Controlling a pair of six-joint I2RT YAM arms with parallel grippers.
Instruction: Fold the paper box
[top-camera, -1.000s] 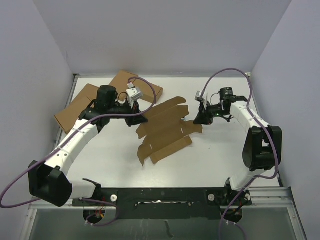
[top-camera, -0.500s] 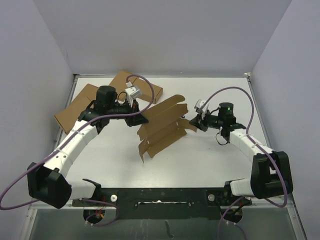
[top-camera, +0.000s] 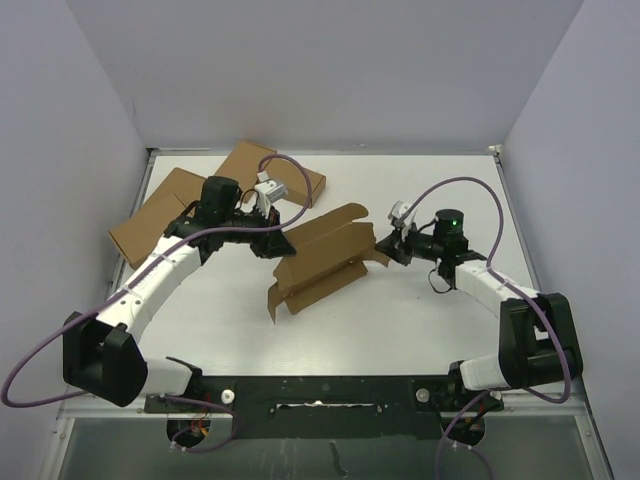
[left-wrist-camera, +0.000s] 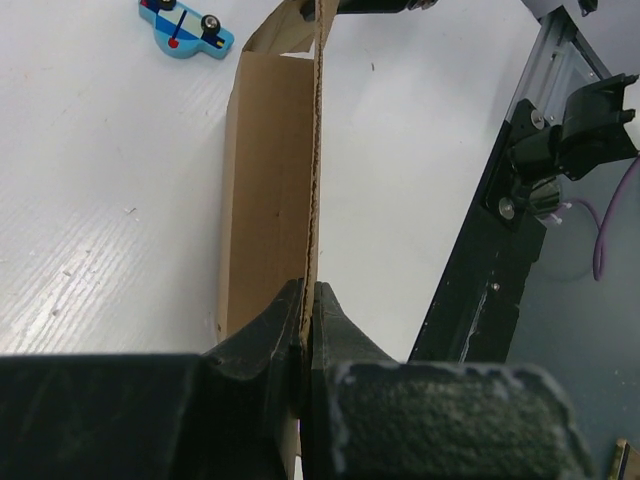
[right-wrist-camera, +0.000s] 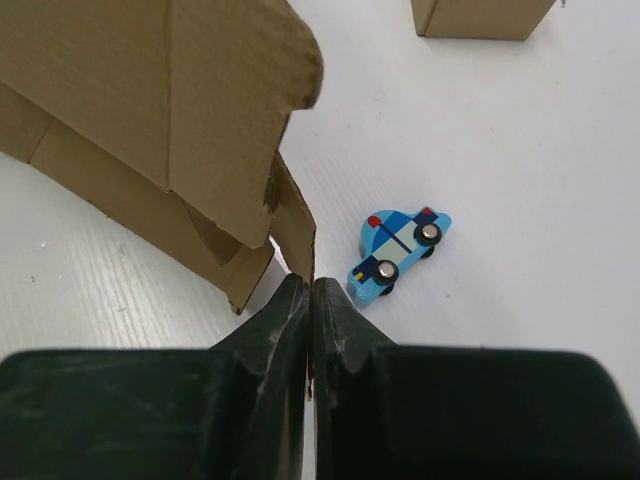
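1. Left hand (top-camera: 272, 243) is clenched on the paper box (top-camera: 318, 258). In its wrist view we see the fingertips (left-wrist-camera: 270, 330) pinching one cardboard edge, with that panel standing upright.
2. Right hand (top-camera: 385, 248) is clenched too, nipping a small flap at the box's right edge. Its wrist view shows the jaws tight on the flap, with no gap.
3. Box sits mid-tabletop (top-camera: 420, 320) between the two hands. It is partly lifted from flat into a shallow trough, and the near-left end with its tabs looks to rest on the surface.
4. Toy car (right-wrist-camera: 400, 255) lies just beside the pinched flap, apart from the cardboard. Other cartons (top-camera: 285, 175) sit far left and are not involved.
5. Step, as we judge it: an early fold, with the side panels raised along the long score lines. Nothing is locked and the tabs are loose, so most of the task is left.
6. Next move calls for holding the left pinch while the right hand opens and regrips, then bringing the hands toward each other, so the panels turn on the creases and don't buckle. After that, regrip to tuck the end flaps. Thin edges could slip or tear, and the car may get in the way.
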